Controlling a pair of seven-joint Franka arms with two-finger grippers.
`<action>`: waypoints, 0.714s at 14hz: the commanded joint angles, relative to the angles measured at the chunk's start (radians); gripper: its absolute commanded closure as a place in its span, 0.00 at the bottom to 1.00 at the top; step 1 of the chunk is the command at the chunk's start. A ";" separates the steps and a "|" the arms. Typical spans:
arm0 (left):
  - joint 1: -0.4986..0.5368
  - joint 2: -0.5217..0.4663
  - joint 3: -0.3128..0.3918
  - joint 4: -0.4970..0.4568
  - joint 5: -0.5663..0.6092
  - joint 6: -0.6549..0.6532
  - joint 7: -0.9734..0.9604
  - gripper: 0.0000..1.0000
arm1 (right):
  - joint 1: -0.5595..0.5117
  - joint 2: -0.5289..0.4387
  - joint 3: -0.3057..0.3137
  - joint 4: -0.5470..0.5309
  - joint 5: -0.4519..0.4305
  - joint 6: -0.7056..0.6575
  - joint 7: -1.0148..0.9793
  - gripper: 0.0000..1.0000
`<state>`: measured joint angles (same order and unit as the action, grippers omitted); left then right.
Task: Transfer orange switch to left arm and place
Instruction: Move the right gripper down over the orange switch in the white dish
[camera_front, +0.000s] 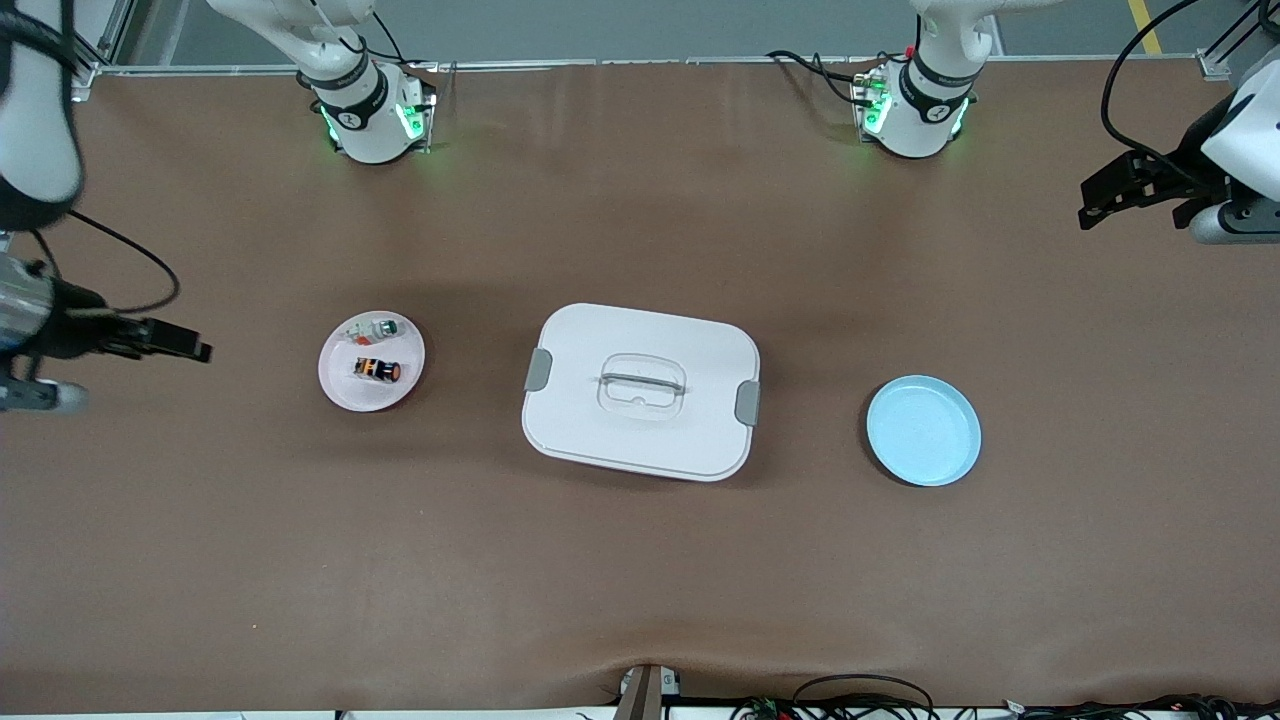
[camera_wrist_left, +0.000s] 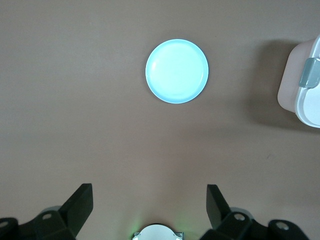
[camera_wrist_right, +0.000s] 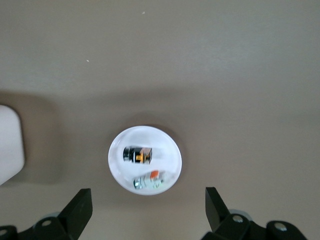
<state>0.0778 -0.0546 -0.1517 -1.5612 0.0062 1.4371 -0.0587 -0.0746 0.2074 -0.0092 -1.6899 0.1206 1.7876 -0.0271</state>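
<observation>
The orange switch (camera_front: 377, 369), black with orange bands, lies on a small white plate (camera_front: 345, 393) toward the right arm's end of the table. It also shows in the right wrist view (camera_wrist_right: 138, 154) on that plate (camera_wrist_right: 166, 149). My right gripper (camera_front: 187, 345) is open and empty, held up over bare table between the plate and the table's end. The white box (camera_front: 640, 390) stands at the table's middle, lid on. My left gripper (camera_front: 1090, 200) is open and empty over the left arm's end of the table. Both grippers also show in their own wrist views, the left (camera_wrist_left: 149, 207) and the right (camera_wrist_right: 147, 210).
A whitish clear switch (camera_front: 372, 328) lies on the same white plate, farther from the front camera than the orange one. An empty light blue plate (camera_front: 923, 430) sits beside the box toward the left arm's end, and shows in the left wrist view (camera_wrist_left: 177, 71) with a box corner (camera_wrist_left: 302, 85).
</observation>
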 joint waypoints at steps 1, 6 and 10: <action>0.002 0.001 -0.003 0.013 0.009 -0.017 0.002 0.00 | 0.021 -0.034 0.000 -0.172 0.007 0.155 -0.002 0.00; 0.002 -0.002 -0.003 0.016 0.009 -0.018 0.005 0.00 | 0.091 -0.028 0.000 -0.399 0.005 0.450 0.009 0.00; 0.002 -0.004 -0.003 0.015 0.009 -0.020 0.007 0.00 | 0.116 0.038 0.000 -0.422 0.005 0.512 0.010 0.00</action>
<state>0.0780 -0.0546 -0.1517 -1.5590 0.0062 1.4361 -0.0587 0.0304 0.2224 -0.0063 -2.1065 0.1206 2.2740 -0.0249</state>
